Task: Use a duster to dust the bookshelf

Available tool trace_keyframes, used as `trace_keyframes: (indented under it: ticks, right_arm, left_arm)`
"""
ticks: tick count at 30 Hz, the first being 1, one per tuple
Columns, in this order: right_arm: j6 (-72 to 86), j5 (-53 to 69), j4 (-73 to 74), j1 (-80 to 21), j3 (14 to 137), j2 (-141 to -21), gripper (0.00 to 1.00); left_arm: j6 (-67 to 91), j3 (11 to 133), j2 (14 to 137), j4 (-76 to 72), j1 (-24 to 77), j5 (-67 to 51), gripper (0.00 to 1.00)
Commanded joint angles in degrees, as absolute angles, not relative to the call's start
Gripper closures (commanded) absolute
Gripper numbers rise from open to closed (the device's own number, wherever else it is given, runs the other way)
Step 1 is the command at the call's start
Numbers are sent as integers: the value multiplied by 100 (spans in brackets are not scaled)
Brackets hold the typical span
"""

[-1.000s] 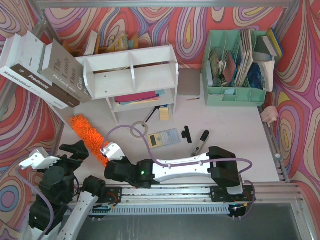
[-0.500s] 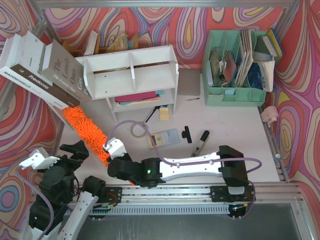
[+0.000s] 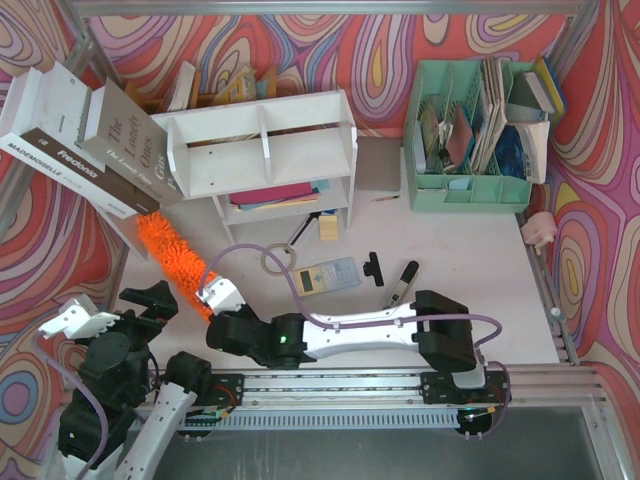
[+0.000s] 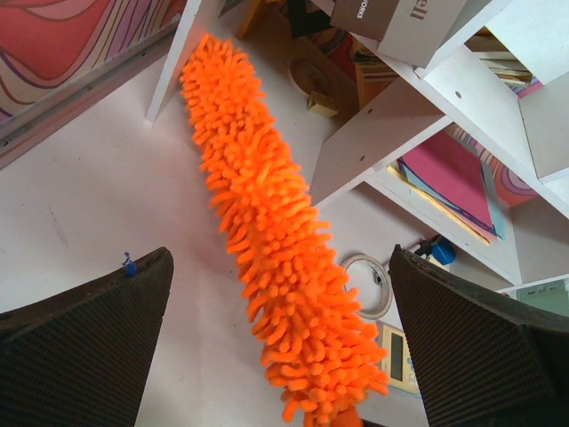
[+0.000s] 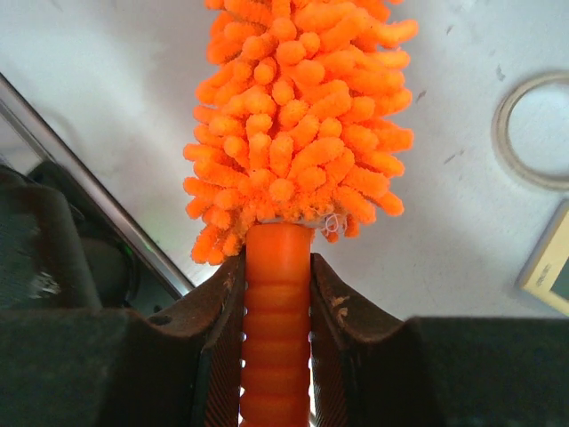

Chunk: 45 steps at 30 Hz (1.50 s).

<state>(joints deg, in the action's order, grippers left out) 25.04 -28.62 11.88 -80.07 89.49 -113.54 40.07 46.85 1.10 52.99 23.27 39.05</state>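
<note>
The white bookshelf (image 3: 265,145) stands at the back left and also shows in the left wrist view (image 4: 418,116). The orange fluffy duster (image 3: 178,265) lies slanted over the table in front of the shelf's left end, its tip under the leaning books. My right gripper (image 3: 214,298) is shut on the duster's ribbed orange handle (image 5: 276,311), just behind the fluffy head (image 5: 298,116). My left gripper (image 3: 150,300) is open and empty just left of the duster, which runs between its fingers in the left wrist view (image 4: 267,231). I cannot tell if the tip touches the shelf.
Large books (image 3: 80,130) lean against the shelf's left side. A mint green organizer (image 3: 475,130) stands back right. A calculator (image 3: 328,275), a tape ring (image 3: 275,262), a black clip (image 3: 373,265) and a marker (image 3: 400,285) lie on the table's middle.
My right gripper swung the duster out to the left toward the leaning books. The left arm has not moved.
</note>
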Motion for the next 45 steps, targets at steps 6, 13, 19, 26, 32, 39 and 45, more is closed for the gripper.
trace_keyframes:
  ticks: [6, 13, 19, 26, 32, 39, 45]
  right_arm:
    - [1933, -3391, 9, -7999, 8994, -10341, 100]
    - [2331, -3163, 547, -7998, 9017, -11076, 100]
    - [2453, -3039, 703, -7989, 9031, -11345, 100]
    - [1895, -3400, 312, -7990, 9377, -10873, 100]
    - [1992, -3386, 292, -7989, 9208, -10731, 100]
    - [2299, -2954, 453, -7989, 8842, -11236, 100]
    - [2076, -3092, 451, -7989, 9087, -11148, 100]
  left_arm:
    - [3948, 4641, 29, 5221, 2355, 3946, 2]
    - [3937, 4630, 28, 5201, 2355, 3938, 1]
    - [3940, 4632, 26, 5212, 2354, 3929, 1]
    - [3947, 4636, 27, 5225, 2353, 3946, 1]
    - [3946, 4623, 45, 5211, 2355, 3938, 1]
    - [3942, 4623, 31, 5203, 2354, 3946, 1]
    - [3941, 4623, 26, 5203, 2351, 3946, 1]
